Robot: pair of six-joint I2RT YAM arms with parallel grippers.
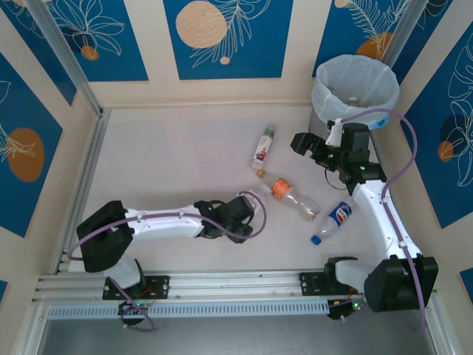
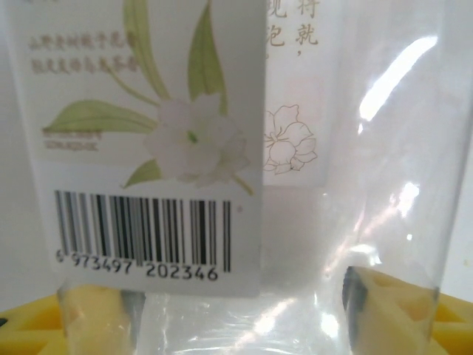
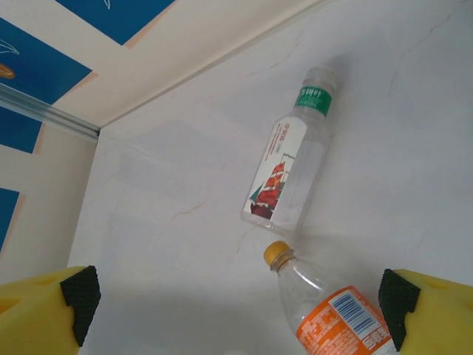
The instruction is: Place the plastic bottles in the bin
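Note:
A clear plastic bottle (image 2: 222, 148) with a white flower label and a barcode sits between the yellow fingers (image 2: 384, 303) of my left gripper (image 2: 236, 303), which is shut on it. That gripper (image 1: 247, 208) is low over the middle of the table. Three more bottles lie there: a red-and-white labelled one (image 1: 262, 148) (image 3: 284, 174), an orange-labelled one (image 1: 292, 196) (image 3: 336, 314) with a yellow cap, and a blue-labelled one (image 1: 334, 220). My right gripper (image 1: 304, 144) (image 3: 238, 302) hangs open, nothing between its fingers, above the orange bottle's cap end. The grey bin (image 1: 355, 85) stands at the far right.
Blue-and-cream patterned walls (image 1: 222, 37) close in the table on three sides. An aluminium rail (image 1: 81, 177) runs along the left edge. The bin's pale bag hangs over its rim, just behind the right arm.

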